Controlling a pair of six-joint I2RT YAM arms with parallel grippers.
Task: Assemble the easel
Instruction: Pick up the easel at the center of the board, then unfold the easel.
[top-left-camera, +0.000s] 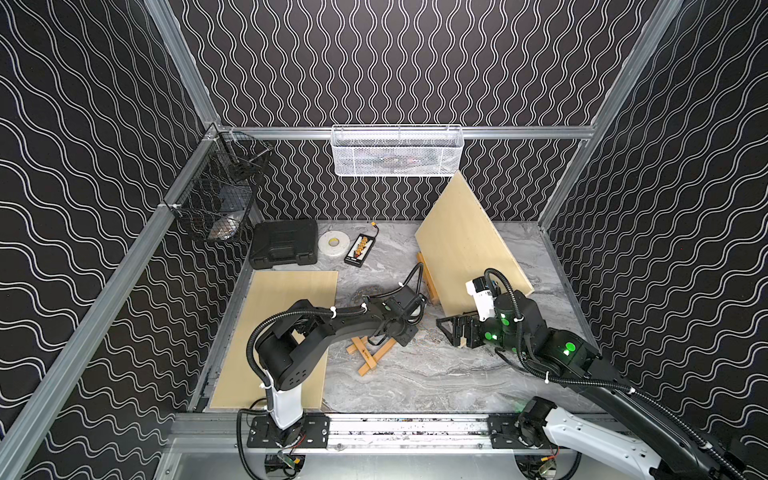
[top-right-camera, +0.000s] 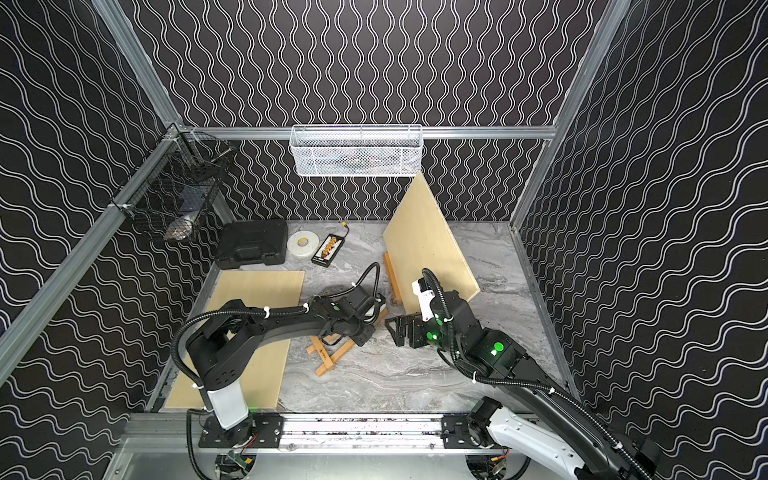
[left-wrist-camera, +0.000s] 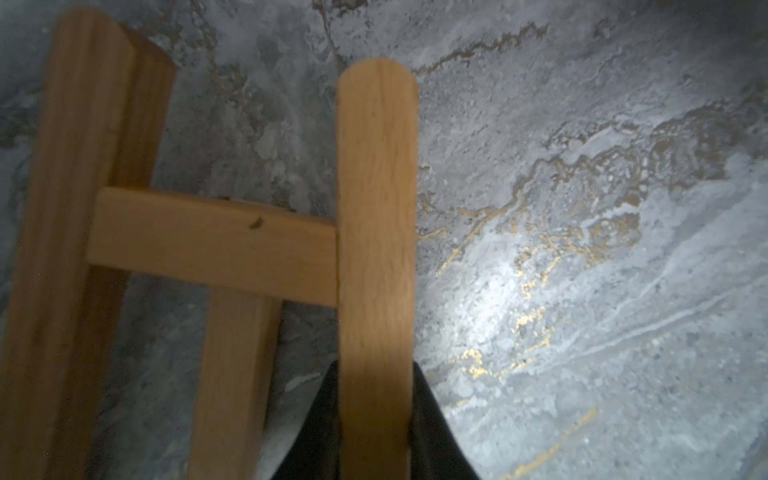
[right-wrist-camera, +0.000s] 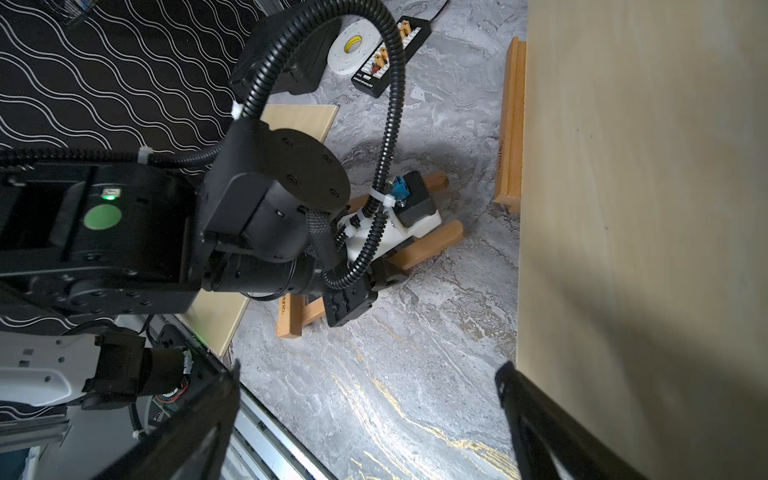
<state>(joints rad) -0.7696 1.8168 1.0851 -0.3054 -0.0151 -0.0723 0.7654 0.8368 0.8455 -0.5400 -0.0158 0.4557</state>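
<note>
A bright pool of light hits the marble tabletop just beside the left pincer in its wrist view. The easel slat between its jaws is blurred and shadowed there. The fingers of the right pincer show dark and unfocused, with shadow crossing the pale board beside them. Both top views are evenly lit and sharp

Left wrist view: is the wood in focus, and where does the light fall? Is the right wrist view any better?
Left wrist view: the easel slat between the dark left gripper fingers looks soft, a bright pool lies on the table, corners darken. Right wrist view: mid-scene is sharp, the near right gripper fingers are blurred, and a shadow crosses the board.
</note>
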